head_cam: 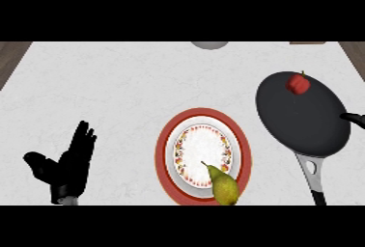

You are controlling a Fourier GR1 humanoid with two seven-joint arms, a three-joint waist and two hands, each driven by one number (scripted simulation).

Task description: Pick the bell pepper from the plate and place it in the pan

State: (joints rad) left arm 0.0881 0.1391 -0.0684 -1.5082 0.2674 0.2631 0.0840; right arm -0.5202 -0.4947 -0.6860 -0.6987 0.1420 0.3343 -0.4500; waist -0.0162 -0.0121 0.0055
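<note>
I see the bell pepper [298, 84] already lying in the pan [299, 120], close to the pan's far rim, red with a short stem pointing away from me. Nothing is touching it. The pan sits toward the counter's right edge, its handle [314, 178] running back to the near edge. By my reading the placing is done and only the pull-back is left.

My right hand [354, 119] shows just as a dark tip at the right edge of the view, beside the pan's near right rim; I cannot tell how its fingers stand. It holds nothing that I can see.

The plate [203, 154], red-rimmed with a patterned white middle, lies near the middle of the counter's near edge, just left of the pan. A pear [224, 185] rests on its near right rim, partly overhanging it.

My left hand [68, 164] rests near the counter's near left corner, fingers straight and spread, thumb out, empty.

The risk, as I judge it: the right hand is so near the rim that a careless withdrawal could clip the pan or its handle, shifting the pan and rolling the pepper. A low sweep leftward could also knock the pear off the plate.
</note>
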